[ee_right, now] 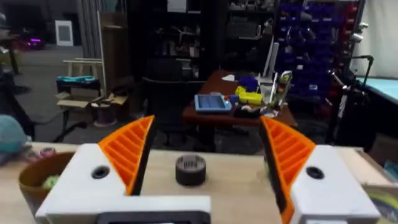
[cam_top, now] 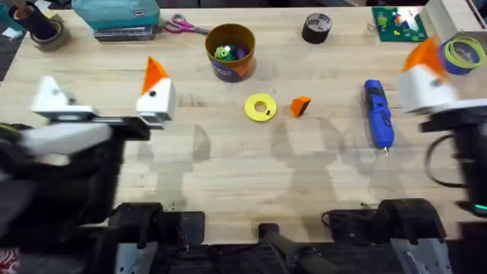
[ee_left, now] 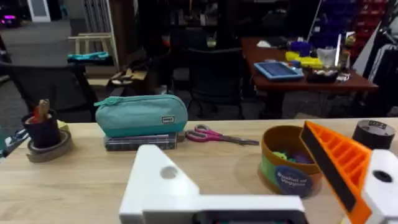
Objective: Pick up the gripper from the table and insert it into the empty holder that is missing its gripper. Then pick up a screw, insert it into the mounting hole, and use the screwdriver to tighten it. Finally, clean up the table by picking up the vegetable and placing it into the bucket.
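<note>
On the bucket [ee_left: 287, 176], blue band lettering reads roughly "Bucket of Veggies"; both arms' jaws stand wide, empty.

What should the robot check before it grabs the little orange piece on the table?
1. Gripper lies free on the table, beside the yellow disc and not touching it: ok.
2. Right gripper open and holding nothing: ok.
3. Holder has no orange tip, so it is ready for the piece: ok.
4. Screwdriver lies on the table with nothing on it: ok.
5. A screw to pick up: cannot tell.
6. Bucket stands upright: ok.
</note>
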Action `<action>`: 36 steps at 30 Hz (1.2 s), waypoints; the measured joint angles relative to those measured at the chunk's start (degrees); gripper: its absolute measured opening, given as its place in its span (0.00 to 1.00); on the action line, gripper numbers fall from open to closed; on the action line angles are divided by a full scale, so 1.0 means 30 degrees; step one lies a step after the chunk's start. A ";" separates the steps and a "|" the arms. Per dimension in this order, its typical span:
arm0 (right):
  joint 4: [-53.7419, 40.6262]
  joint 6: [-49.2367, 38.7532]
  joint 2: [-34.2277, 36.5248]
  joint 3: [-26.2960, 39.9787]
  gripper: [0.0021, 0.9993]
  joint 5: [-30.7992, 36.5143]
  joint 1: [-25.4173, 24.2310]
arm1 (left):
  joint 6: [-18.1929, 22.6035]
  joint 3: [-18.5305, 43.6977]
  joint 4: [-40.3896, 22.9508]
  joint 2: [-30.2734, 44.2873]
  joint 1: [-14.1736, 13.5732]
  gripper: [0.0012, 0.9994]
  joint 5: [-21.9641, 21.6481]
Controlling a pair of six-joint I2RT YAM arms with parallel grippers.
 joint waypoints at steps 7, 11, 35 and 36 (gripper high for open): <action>-0.4020 0.0002 0.3193 0.5558 1.00 -0.0007 0.0000 | 0.0000 0.6562 -0.5142 0.4453 0.0000 0.99 0.0000; -0.7351 0.0002 0.6065 0.8655 1.00 -0.0010 0.0000 | 0.0003 0.9557 -0.8130 0.7929 0.0000 0.99 0.0000; -1.9454 -0.0005 1.8590 1.5534 1.00 -0.0015 0.0000 | 0.0003 1.2858 -1.2695 1.8766 -0.0015 0.99 0.0000; -1.9465 -0.0002 1.8755 1.5534 1.00 -0.0015 0.0000 | 0.0003 1.2858 -1.2762 1.8862 -0.0015 0.99 0.0000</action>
